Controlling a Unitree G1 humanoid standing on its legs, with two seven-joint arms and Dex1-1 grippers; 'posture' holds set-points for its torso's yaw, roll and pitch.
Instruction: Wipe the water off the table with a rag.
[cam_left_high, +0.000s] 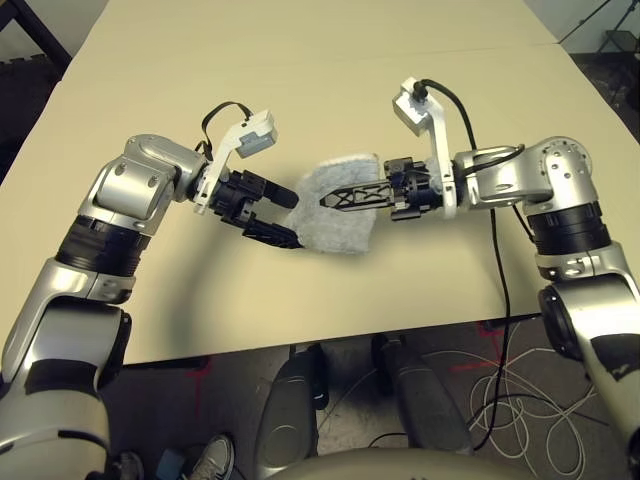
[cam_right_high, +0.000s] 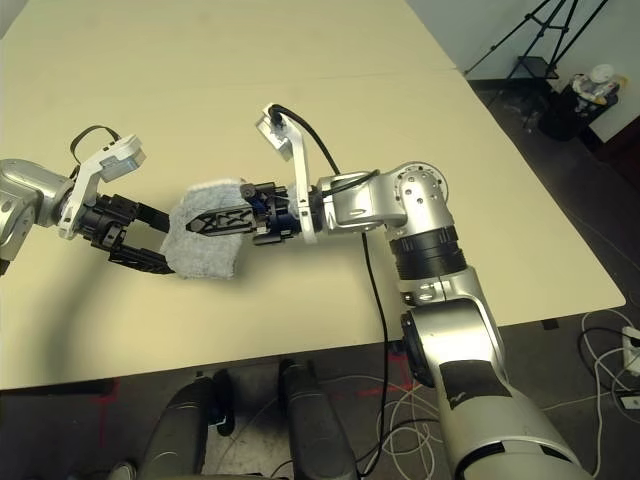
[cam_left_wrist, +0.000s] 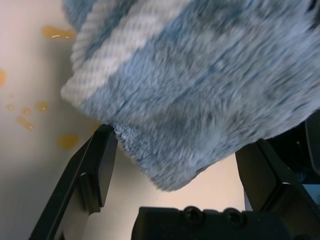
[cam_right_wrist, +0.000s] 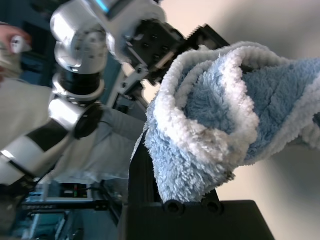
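From our head camera we see one rag (cam_left_high: 340, 205), fuzzy blue-grey, held above the pale table (cam_left_high: 300, 60) by our right gripper (cam_left_high: 335, 198), whose fingers are clenched on it. Our left gripper (cam_left_high: 285, 215) sits against the rag's other edge, its two fingers spread apart around the cloth without pinching it. Our left wrist view adds the water (cam_left_wrist: 30, 110): about seven small orange-yellow drops on the tabletop beside the rag. Our right wrist view shows a person (cam_right_wrist: 30, 130) seated beyond the left arm.
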